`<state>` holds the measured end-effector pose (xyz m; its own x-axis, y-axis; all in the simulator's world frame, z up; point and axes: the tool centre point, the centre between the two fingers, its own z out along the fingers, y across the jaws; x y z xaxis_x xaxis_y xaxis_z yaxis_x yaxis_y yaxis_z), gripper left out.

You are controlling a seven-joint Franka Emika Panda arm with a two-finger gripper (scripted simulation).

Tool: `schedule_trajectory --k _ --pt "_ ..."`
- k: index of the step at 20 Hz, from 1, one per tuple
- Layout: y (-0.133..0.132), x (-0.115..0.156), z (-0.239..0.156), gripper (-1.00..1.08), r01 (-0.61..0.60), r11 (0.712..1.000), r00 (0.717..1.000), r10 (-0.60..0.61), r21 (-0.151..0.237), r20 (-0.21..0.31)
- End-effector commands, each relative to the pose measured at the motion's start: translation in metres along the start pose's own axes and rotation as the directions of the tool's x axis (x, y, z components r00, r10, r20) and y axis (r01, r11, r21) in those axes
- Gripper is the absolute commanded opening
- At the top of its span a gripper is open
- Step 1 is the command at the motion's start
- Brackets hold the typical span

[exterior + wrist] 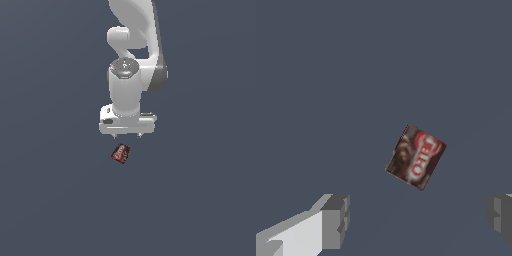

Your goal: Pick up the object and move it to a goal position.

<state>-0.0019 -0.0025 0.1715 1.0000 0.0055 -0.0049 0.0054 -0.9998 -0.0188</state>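
Note:
The object point(121, 154) is a small flat box, dark red and brown with pale lettering on top, lying on the dark grey floor. In the wrist view the object point(416, 157) lies tilted, ahead of the fingers and apart from them. My white gripper point(127, 135) hangs just above and slightly behind the box, pointing down. It is open: the two grey fingertips point(336, 220) stand wide apart with nothing between them, and the box is narrower than the gap.
A plain dark grey surface point(50, 190) stretches all around. The white arm point(132, 65) rises behind the gripper toward the top of the exterior view. No other objects show.

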Motion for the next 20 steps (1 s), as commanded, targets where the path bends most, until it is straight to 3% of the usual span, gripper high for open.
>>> schedule_trajectory --k 1,13,20 --pt "0.000 0.000 0.000 1.00 0.000 1.000 1.000 0.000 0.000 0.000" --pt "0.006 0.008 -0.012 1.00 0.044 0.999 0.998 -0.045 -0.010 -0.035" --pt "0.007 0.007 -0.005 1.00 0.011 1.000 0.999 -0.012 -0.007 -0.032"
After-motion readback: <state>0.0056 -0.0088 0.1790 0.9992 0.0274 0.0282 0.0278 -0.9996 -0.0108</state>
